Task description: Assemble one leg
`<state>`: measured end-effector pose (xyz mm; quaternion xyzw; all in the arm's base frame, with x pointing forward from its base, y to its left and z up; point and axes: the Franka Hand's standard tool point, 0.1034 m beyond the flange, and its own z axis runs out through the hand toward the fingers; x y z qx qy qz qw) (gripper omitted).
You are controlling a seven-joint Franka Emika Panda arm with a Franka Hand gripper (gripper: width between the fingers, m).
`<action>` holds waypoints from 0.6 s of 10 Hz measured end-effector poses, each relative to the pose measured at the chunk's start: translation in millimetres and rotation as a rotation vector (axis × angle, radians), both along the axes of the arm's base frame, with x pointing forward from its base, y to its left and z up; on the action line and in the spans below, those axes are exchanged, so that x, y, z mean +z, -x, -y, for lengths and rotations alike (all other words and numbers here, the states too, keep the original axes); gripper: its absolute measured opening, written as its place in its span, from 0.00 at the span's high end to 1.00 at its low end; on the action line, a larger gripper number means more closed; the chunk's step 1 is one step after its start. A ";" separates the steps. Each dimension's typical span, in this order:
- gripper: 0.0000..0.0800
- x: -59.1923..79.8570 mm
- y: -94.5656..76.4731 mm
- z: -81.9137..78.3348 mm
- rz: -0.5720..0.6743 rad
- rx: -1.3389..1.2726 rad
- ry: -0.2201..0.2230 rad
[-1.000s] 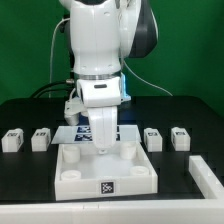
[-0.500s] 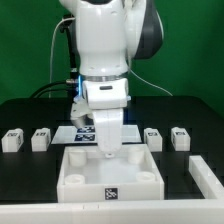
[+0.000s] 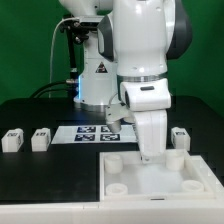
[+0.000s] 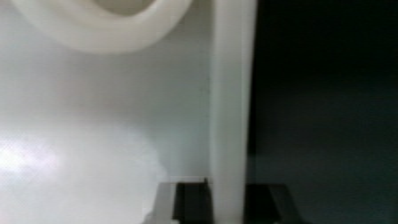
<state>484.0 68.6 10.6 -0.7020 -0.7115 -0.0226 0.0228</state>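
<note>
Dragged large white square tray-like plastic panel (image 3: 140, 190) toward exterior view's three o'clock, with claw (image 3: 150, 154) pinched nearly shut on its rim; left small white tagged plastic legs (image 3: 40, 138) untouched.

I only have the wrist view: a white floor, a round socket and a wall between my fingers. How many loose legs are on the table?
Observer: Three show in the exterior view: the far-left leg and the leg beside it at its left, and the right leg at its right.
Operator: Where on the panel am I?
Observer: From outside, the gripper is down at the far edge of the panel, roughly midway along it.
Operator: And the marker board?
Observer: Behind the panel, toward the exterior view's left, lies the marker board, partly hidden by the arm.
</note>
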 end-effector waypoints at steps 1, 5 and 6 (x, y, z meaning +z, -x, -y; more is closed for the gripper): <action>0.92 -0.9 -3.5 -0.8 0.013 -0.002 -0.004; 0.92 -0.9 -6.5 -0.6 0.018 -0.022 -0.006; 0.92 -1.2 -6.3 -0.4 0.018 -0.022 -0.006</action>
